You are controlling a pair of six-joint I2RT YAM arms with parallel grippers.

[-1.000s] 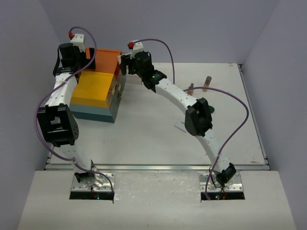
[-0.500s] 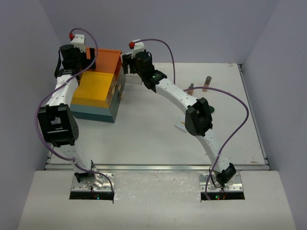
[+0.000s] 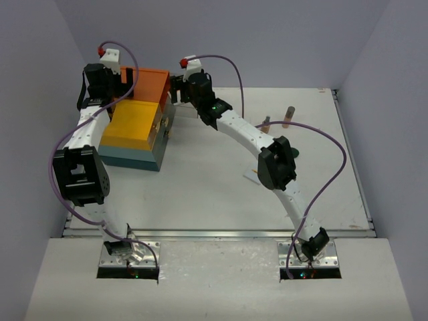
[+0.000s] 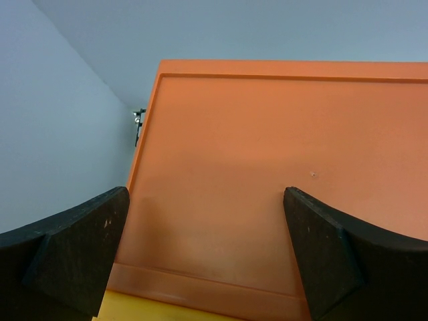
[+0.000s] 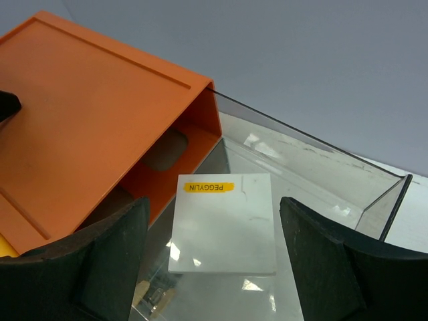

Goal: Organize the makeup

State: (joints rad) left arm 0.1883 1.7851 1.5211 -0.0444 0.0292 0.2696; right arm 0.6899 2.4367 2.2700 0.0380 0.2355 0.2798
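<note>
A flat white square packet (image 5: 224, 224) with a yellow label lies in a clear drawer (image 5: 314, 144) pulled out of the orange top tier (image 5: 87, 114) of the drawer box. My right gripper (image 5: 214, 200) is open just above it, one finger on each side, not touching it. My left gripper (image 4: 206, 194) is open and empty over the orange top (image 4: 267, 147). In the top view, two tan bottles (image 3: 289, 115) (image 3: 266, 124) stand at the back right. A white packet (image 3: 250, 176) and a dark green disc (image 3: 296, 155) peek out from under the right arm.
The orange-yellow-teal drawer box (image 3: 134, 124) stands at the back left, with both grippers (image 3: 110, 83) (image 3: 176, 90) at its top tier. A dark rounded shape (image 5: 164, 150) sits inside the orange shell. The right arm arches over the table's middle.
My right wrist has hardly moved by the orange tier. The left arm has hardly moved.
</note>
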